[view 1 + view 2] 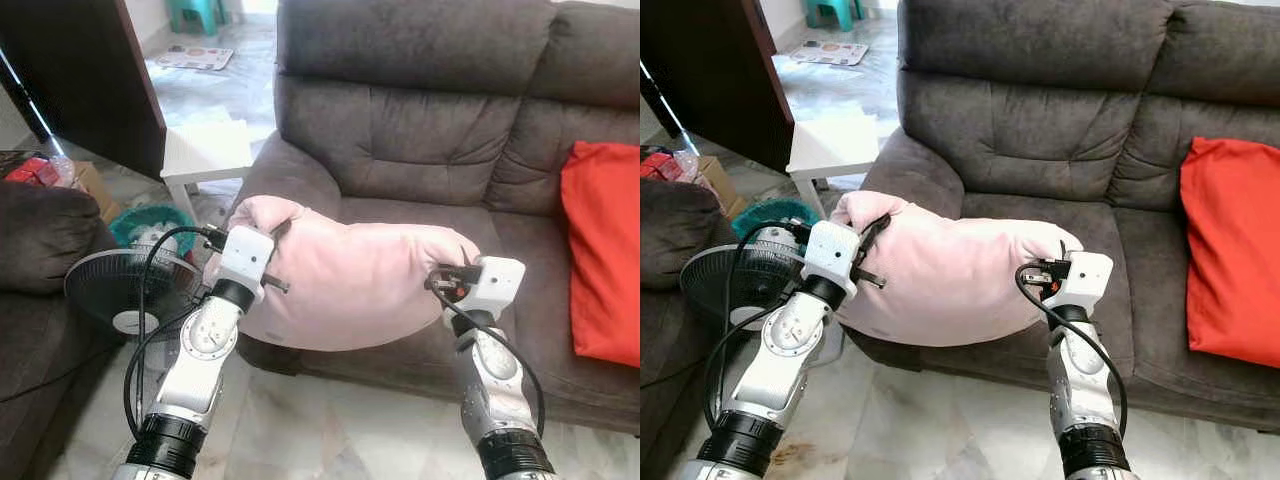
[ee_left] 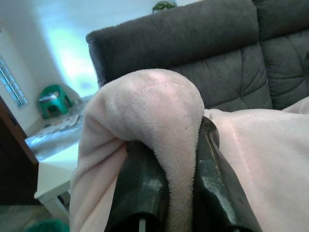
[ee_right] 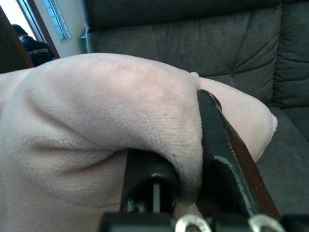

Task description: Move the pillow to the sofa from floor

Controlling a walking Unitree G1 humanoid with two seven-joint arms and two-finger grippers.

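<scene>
- A pale pink plush pillow (image 1: pixel 350 285) is held up in the air between the robot's two arms. It is off the floor and level with the front edge of the sofa seat.
- The left claw (image 2: pixel 166 188) pinches a fold of the pillow's left end between its two black fingers, with fabric bulging over the tips.
- The right claw (image 3: pixel 193 179) is clamped the same way on a fold at the pillow's right end.
- Just behind the pillow is a dark grey sofa (image 1: pixel 420 150). The seat cushion straight ahead is bare.
- A red cushion (image 1: pixel 603 250) leans against the sofa back at the far right, well apart from the pillow.
- To the left, on the tiled floor, stand a black fan (image 1: pixel 120 290) and a small white side table (image 1: pixel 205 155), beside the sofa's arm.
- The step in hand appears to be the carry: the pillow is lifted and nearly over the seat.
- The next move likely calls for reaching both arms forward together until the pillow hangs over the bare seat, lowering it, then opening both claws to let it rest.
</scene>
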